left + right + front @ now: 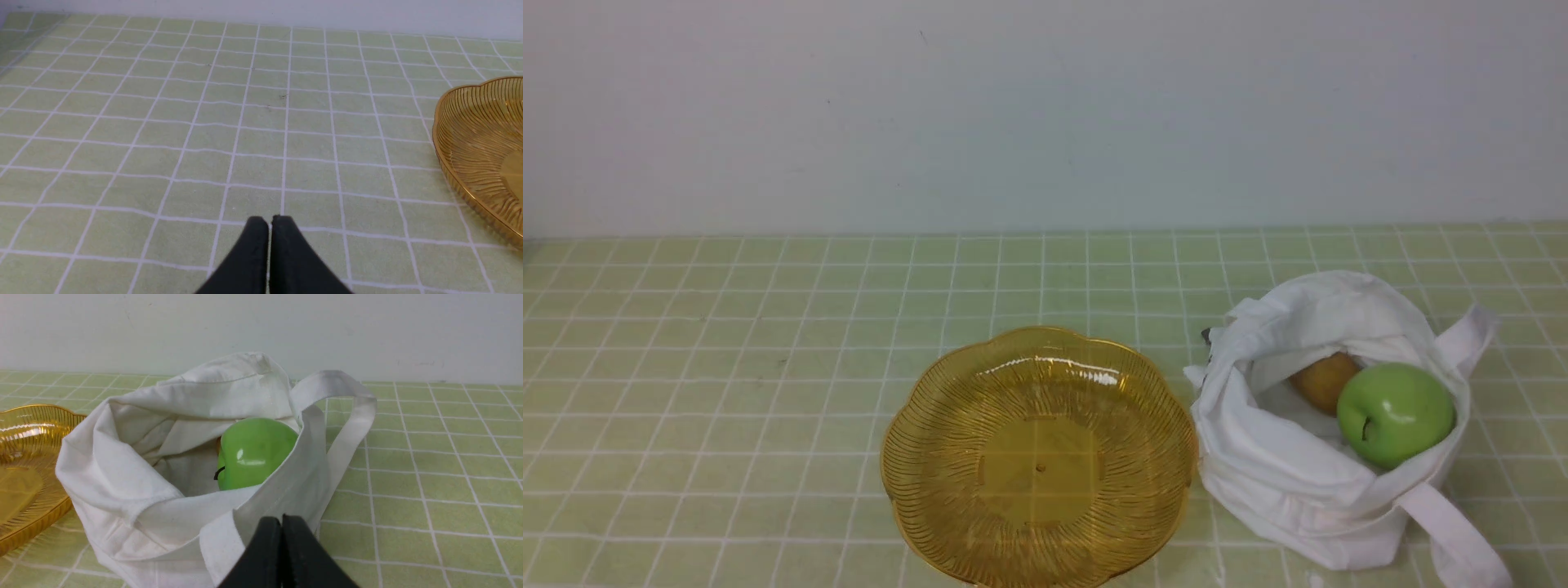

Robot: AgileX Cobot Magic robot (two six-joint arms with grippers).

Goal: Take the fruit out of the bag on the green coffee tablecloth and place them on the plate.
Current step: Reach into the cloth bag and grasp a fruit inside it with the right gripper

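Note:
The white cloth bag (1282,457) lies open on the green checked tablecloth (727,367) at the right. Inside it sit a glossy green apple (1395,412) and a brownish-yellow oval fruit (1325,379) behind it. The amber scalloped plate (1039,457) stands empty just left of the bag. Neither gripper shows in the front view. My left gripper (269,220) is shut and empty over bare cloth, left of the plate (482,147). My right gripper (281,518) is shut and empty, close before the bag (122,477), with the apple (255,453) beyond its near rim.
A pale wall (1045,114) stands behind the table. The bag's strap handles (1462,539) trail toward the front right edge, and one loops up in the right wrist view (355,416). The plate's rim (24,522) nearly touches the bag.

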